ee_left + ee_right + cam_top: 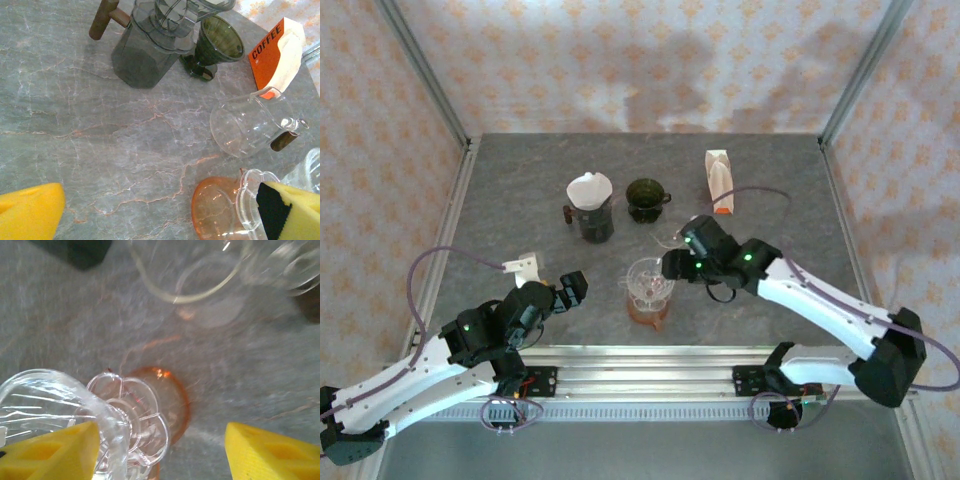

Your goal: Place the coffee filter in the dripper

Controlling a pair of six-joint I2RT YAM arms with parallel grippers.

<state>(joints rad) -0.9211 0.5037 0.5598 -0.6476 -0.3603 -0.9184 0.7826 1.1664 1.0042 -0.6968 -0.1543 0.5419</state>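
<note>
A clear ribbed dripper (650, 280) stands on an orange glass vessel (648, 312) at the front middle of the table. My right gripper (672, 263) is just right of it and open. In the right wrist view the dripper (75, 410) lies against the left yellow finger (50, 452), with a wide gap to the other finger. The white coffee filter (590, 187) sits in the top of a dark container (595, 218) further back. My left gripper (570, 290) is open to the left of the dripper, holding nothing, and the orange vessel (220, 207) shows near its right finger.
A dark green cone-shaped cup (645, 198) stands next to the dark container. An orange box marked COFFEE (267, 52) with white paper lies at the back right. A clear glass jug (250, 122) stands upright behind the dripper. Metal frame posts edge the table.
</note>
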